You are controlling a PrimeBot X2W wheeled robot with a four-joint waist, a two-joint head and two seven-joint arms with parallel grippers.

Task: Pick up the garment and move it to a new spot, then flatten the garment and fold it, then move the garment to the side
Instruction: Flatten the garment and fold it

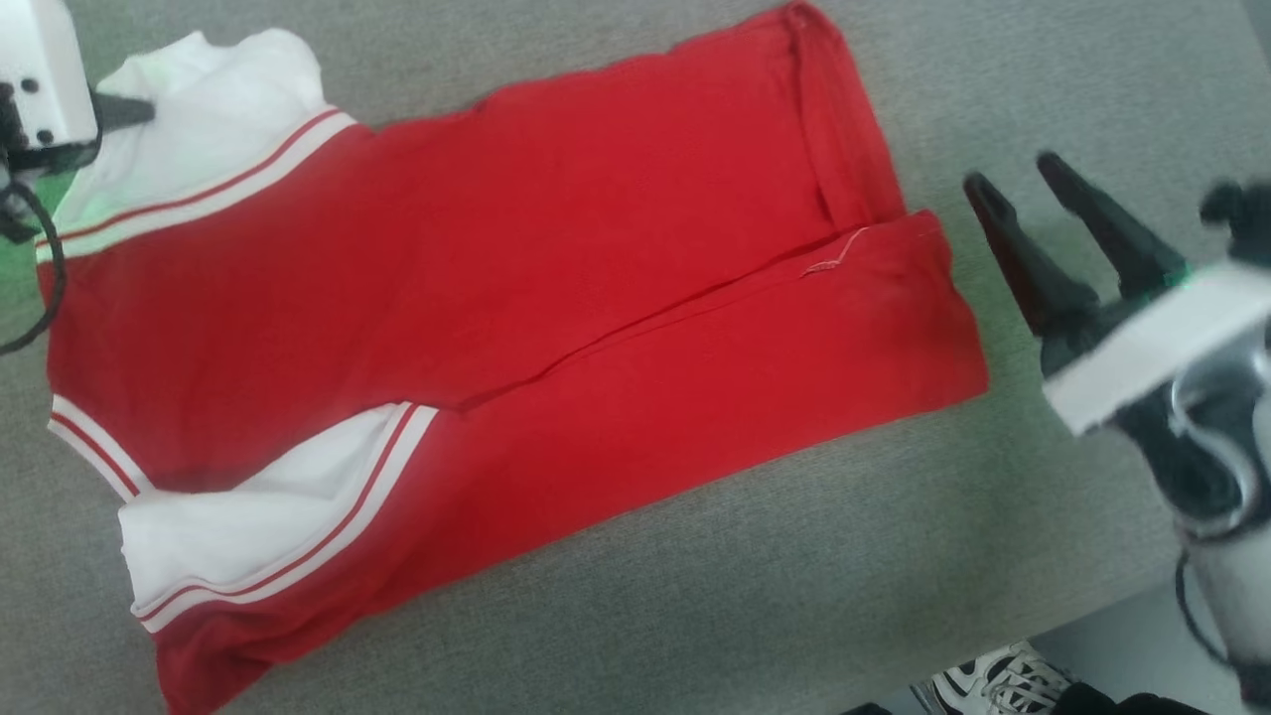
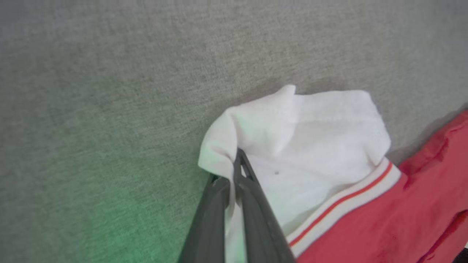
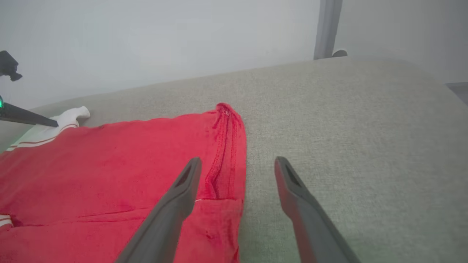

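The garment [image 1: 496,278] lies lengthwise on the grey cloth surface [image 1: 794,576], red with white sleeves and red-white striped trim, one long side folded over the middle. No lettering shows. My left gripper [image 1: 139,109] is at its far left end, shut on the edge of the upper white sleeve [image 2: 310,138]; in the left wrist view the fingers [image 2: 252,204] pinch the white cloth. My right gripper [image 1: 1013,177] hovers open just off the garment's hem at the right. In the right wrist view its fingers [image 3: 303,204] straddle the hem edge of the garment [image 3: 109,164].
The grey surface ends at the lower right, where a white sneaker [image 1: 1003,680] stands on the floor. A pale wall and a grey post [image 3: 327,29] rise beyond the far edge. Bare grey cloth stretches right of the hem and along the front.
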